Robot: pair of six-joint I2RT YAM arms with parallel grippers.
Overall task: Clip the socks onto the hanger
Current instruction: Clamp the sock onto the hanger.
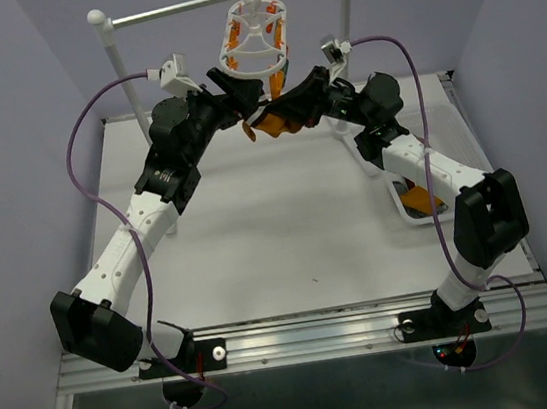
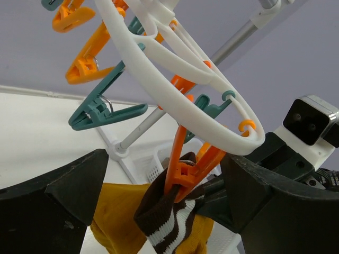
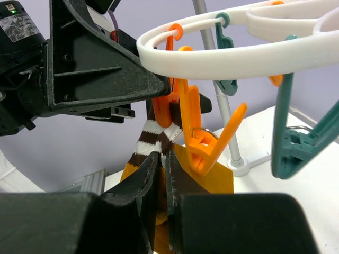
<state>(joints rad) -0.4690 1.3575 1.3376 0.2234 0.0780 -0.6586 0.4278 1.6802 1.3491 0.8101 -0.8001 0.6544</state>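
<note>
Hanger: white oval ring, hooked on the silver rail at the far edge of the table. Sock: mustard body with a brown and white striped cuff, hanging under the ring's near rim, cuff pinched in an orange clip. My left gripper: jaws released, spread wide to either side of that clip. My right gripper: jaws clenched on the sock's cuff just below the clip.
</note>
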